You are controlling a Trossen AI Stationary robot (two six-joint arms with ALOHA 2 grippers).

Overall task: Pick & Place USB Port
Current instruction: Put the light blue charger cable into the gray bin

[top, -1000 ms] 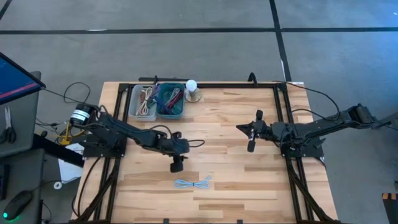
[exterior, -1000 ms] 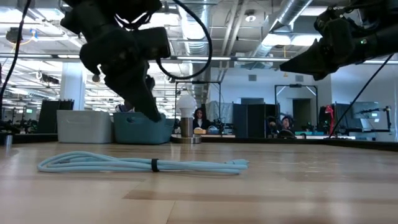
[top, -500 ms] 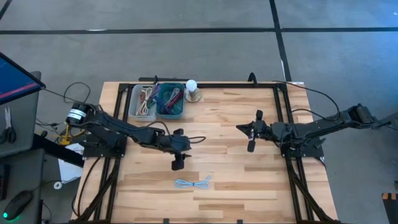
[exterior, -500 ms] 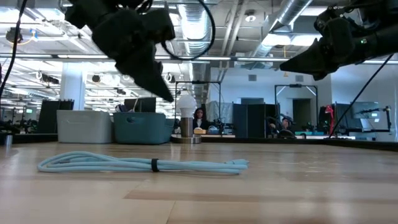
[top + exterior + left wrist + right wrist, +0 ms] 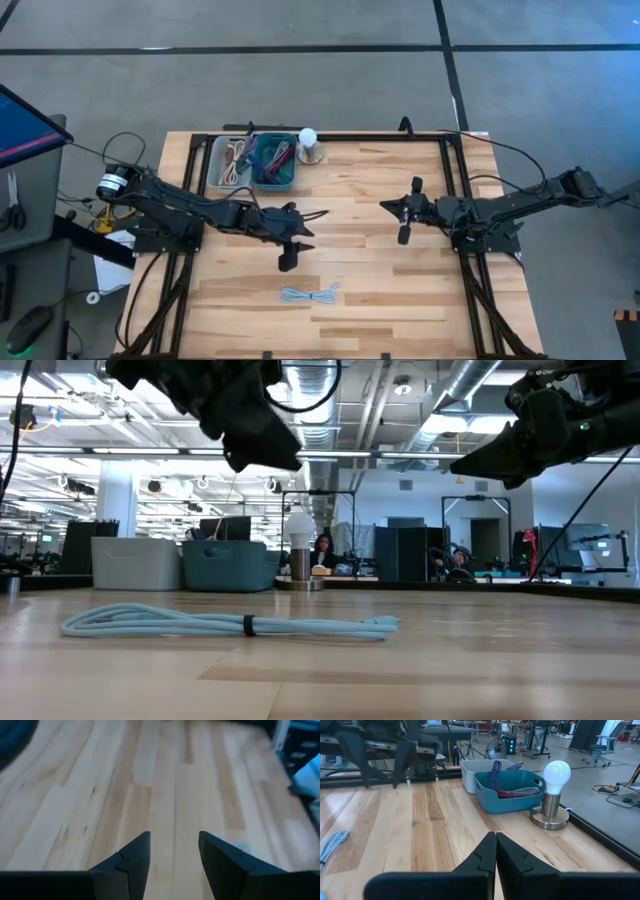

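Jaws first: your left gripper hangs above the table with its fingers spread and nothing between them; your right gripper hovers over the right half, fingers pressed together on nothing.

Nearest you on the plank table lies the cable, a pale blue bundle tied at its middle, flat on the wood near the front edge and just in front of the left gripper. Toward the far edge stand a white bin and a teal bin side by side, both holding coiled cables, with a lamp on a round metal base just to their right. Grey floor with dark tape lines surrounds the table.

From table height you get what the overhead misses: the cable stretched across the foreground, and beyond the bins a workshop with ducts, ceiling lights, desks and people seated far off. Your right wrist camera looks into the teal bin, showing red and purple coils, beside the lamp. Your left wrist camera mostly sees bare planks.
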